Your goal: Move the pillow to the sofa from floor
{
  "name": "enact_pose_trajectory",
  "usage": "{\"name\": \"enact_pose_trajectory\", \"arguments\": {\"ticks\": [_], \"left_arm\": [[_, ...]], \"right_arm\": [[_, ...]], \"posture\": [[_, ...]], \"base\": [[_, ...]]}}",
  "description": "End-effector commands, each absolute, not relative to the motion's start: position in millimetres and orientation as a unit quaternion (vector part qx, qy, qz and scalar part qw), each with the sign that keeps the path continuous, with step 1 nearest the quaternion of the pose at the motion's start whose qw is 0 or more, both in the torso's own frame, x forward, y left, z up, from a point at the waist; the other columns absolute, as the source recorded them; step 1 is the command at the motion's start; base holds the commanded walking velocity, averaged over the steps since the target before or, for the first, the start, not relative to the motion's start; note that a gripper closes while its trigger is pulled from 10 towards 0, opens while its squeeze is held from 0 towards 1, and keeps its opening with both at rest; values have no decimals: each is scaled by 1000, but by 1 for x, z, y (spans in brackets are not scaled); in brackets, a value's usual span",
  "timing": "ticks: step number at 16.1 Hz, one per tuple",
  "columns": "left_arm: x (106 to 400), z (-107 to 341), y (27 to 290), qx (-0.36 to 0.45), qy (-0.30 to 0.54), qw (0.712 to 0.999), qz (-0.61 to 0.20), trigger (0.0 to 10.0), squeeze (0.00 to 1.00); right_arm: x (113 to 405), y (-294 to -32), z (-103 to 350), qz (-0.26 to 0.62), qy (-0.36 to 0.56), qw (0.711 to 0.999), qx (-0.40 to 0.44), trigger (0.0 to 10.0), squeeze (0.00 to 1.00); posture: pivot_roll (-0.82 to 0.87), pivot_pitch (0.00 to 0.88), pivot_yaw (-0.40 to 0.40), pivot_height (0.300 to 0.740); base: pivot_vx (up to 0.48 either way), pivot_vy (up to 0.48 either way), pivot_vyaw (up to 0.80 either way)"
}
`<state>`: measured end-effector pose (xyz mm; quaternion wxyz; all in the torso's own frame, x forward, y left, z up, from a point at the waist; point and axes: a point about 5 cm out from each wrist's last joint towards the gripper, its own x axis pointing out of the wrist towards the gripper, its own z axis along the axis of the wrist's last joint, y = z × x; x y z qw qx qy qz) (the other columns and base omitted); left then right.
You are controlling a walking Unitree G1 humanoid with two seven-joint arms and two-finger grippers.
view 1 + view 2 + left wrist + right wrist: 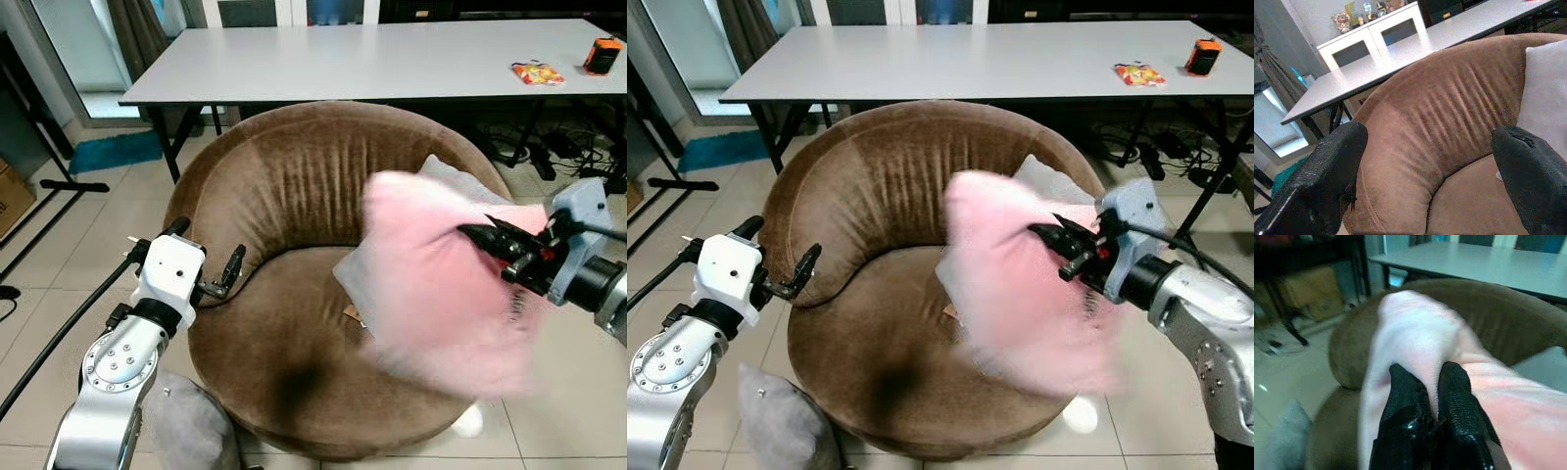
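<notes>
A pink pillow (441,284) hangs blurred above the right side of the round brown sofa chair (284,186), and my right gripper (487,240) is shut on a fold of it (1415,333). Behind the pink one, a grey pillow (446,176) leans on the seat against the chair's back. My left gripper (206,259) stands open at the chair's left rim, nothing between its fingers (1327,176). Another grey pillow (784,421) lies on the floor by the chair's near left side.
A long white table (372,59) stands behind the chair, with a snack packet (537,72) and an orange object (602,54) on it. Cables lie under its right end. A black stand (59,181) and a teal mat (113,149) are at the left on the tiled floor.
</notes>
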<state>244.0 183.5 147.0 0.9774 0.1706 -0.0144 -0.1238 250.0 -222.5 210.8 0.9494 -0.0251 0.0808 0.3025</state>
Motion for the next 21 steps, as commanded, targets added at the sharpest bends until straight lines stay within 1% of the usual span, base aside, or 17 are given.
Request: {"name": "enact_pose_trajectory", "arguments": {"ticks": [1, 3, 4, 5, 6, 7, 8, 10, 11, 13, 17, 18, 19, 21], "left_arm": [[242, 149, 184, 173, -15, 977, -127, 10000, 0], [242, 149, 184, 172, -15, 977, -129, 10000, 0], [243, 149, 183, 172, -15, 976, -131, 10000, 0], [243, 149, 183, 172, -15, 976, -133, 10000, 0], [244, 149, 182, 173, -16, 976, -135, 10000, 0], [244, 149, 182, 174, -17, 975, -135, 10000, 0], [245, 150, 182, 175, -18, 975, -136, 10000, 0], [244, 150, 182, 176, -17, 975, -135, 10000, 0], [243, 149, 182, 177, -15, 975, -136, 10000, 0], [242, 146, 181, 180, -8, 974, -139, 10000, 0], [238, 141, 179, 187, 7, 972, -145, 10000, 0], [237, 141, 179, 188, 9, 971, -145, 10000, 0], [239, 140, 179, 186, 7, 972, -144, 10000, 0], [242, 142, 177, 180, -1, 974, -139, 10000, 0]], "right_arm": [[249, -220, 228, 315, 43, 948, -19, 10000, 0], [250, -216, 227, 321, 39, 946, 10, 10000, 0], [257, -206, 216, 295, 37, 954, 32, 10000, 0], [261, -200, 209, 273, 41, 960, 41, 10000, 0], [269, -186, 193, 226, 41, 972, 44, 10000, 0], [271, -180, 188, 216, 40, 974, 47, 10000, 0], [272, -168, 180, 196, 42, 978, 57, 10000, 0], [272, -157, 179, 189, 38, 979, 61, 10000, 0], [273, -151, 180, 184, 36, 979, 80, 10000, 0], [276, -143, 179, 183, 34, 979, 81, 10000, 0], [278, -136, 179, 185, 35, 978, 94, 10000, 0], [278, -137, 178, 173, 34, 979, 98, 10000, 0], [276, -144, 175, 135, 32, 984, 112, 10000, 0], [270, -152, 166, 100, 32, 989, 108, 10000, 0]], "posture": [[-86, 0, 42, 740], [-87, 0, 41, 740], [-91, 0, 42, 740], [-91, 0, 42, 740], [-88, 0, 38, 740], [-88, 0, 38, 740], [-80, 0, 32, 740], [-79, 0, 31, 740], [-80, 0, 30, 740], [-77, 0, 27, 740], [-68, 0, 14, 740], [-67, 0, 10, 740], [-69, 0, 11, 740], [-73, 0, 15, 740]], "base": [[0, 0, 0], [0, 0, 0], [0, 0, 0], [0, 0, 0], [0, 0, 0], [0, 0, 0], [0, 0, 638], [0, 0, 591], [0, 0, 0], [0, 0, 0], [0, 0, 0], [0, 0, 0], [0, 0, 0], [0, 0, 0]]}}
